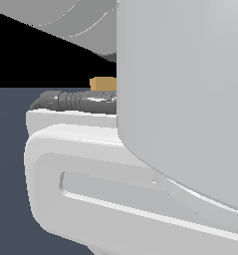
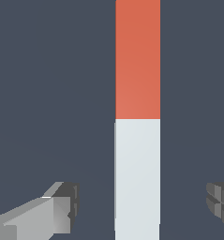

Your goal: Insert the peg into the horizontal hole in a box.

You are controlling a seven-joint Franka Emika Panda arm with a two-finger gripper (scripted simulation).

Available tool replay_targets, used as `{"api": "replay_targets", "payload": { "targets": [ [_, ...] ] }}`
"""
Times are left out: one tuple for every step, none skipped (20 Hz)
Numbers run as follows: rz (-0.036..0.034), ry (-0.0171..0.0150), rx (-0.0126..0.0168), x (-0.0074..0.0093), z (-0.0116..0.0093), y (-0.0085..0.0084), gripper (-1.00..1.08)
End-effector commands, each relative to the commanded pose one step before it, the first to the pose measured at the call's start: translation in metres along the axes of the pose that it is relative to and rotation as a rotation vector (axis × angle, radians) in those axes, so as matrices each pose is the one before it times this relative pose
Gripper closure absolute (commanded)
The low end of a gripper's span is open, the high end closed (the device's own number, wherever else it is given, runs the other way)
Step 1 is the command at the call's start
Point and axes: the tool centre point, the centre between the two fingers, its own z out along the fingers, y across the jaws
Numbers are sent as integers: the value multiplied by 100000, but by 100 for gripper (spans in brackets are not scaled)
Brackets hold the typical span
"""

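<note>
In the wrist view the peg (image 2: pixel 137 117) lies flat on the dark floor, orange-red along one stretch and pale grey-white along the other. My gripper (image 2: pixel 141 206) is open above its white section, one fingertip (image 2: pixel 66 206) on each side with wide gaps to the peg, touching nothing. In the exterior view only a small tan piece of the box (image 1: pixel 102 83) shows behind the arm; its hole is hidden. The peg and the fingers are hidden in that view.
The robot's white arm body (image 1: pixel 180 99) and link (image 1: pixel 90 169) fill most of the exterior view, with a dark grey cable (image 1: pixel 73 101) across it. The dark blue-grey floor (image 2: pixel 48 93) surrounds the peg.
</note>
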Motion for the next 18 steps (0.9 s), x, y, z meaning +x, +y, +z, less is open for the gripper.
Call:
{"api": "replay_targets", "payload": {
  "targets": [
    [-31, 14, 68, 22, 474, -11, -92],
    [69, 1, 8, -50, 342, 1, -92],
    [0, 0, 0, -1, 409, 5, -92],
    [69, 7, -2, -50, 480, 0, -92],
    [0, 0, 0, -1, 550, 3, -92],
    [69, 7, -1, -50, 607, -2, -92],
    [0, 0, 0, -1, 554, 3, -92],
    [69, 7, -1, -50, 471, 1, -92],
    [0, 0, 0, -2, 389, 10, -92],
    [69, 5, -1, -51, 307, 12, -92],
    [0, 0, 0, -4, 225, 23, -92],
    [0, 0, 0, -5, 143, 31, -92],
    [0, 0, 0, -6, 62, 39, -92],
    [0, 0, 0, -6, -5, 38, -92],
    [0, 0, 0, -2, -14, 15, -92],
    [0, 0, 0, 0, 0, 0, 108],
    [0, 0, 0, 0, 0, 0, 108],
    [0, 0, 0, 0, 0, 0, 108]
  ]
}}
